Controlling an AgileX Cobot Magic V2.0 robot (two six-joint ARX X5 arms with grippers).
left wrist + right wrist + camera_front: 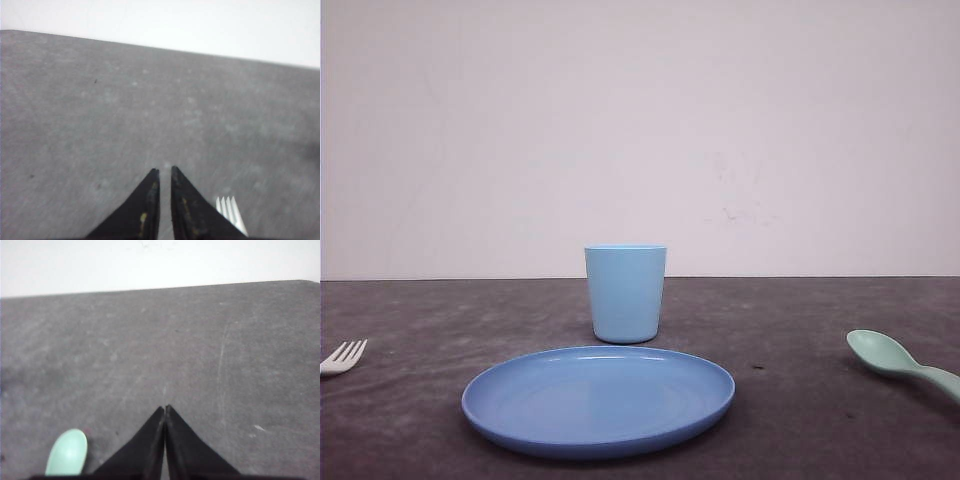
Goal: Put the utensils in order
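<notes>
Black left hand (163, 172) nearly closed, right hand (165, 409) closed, both empty

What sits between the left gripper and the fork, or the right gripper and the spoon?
Nothing visible. The fork lies on bare table beside the shut left gripper; the spoon lies beside the shut right gripper.

Looks like a lab/test bench, not a home kitchen. Dark grey matte counter (800, 420), scuffed w/ pale specks & scratches, runs straight to a bare off-white wall (640, 130) w/ faint marks; no cabinets, appliances or decor. Props are plain plastic tableware laid out staged: blue plate (598, 399) near centre, light blue cup (625, 293) just behind it, white fork (344, 356) far left, mint spoon (900, 363) far right.
</notes>
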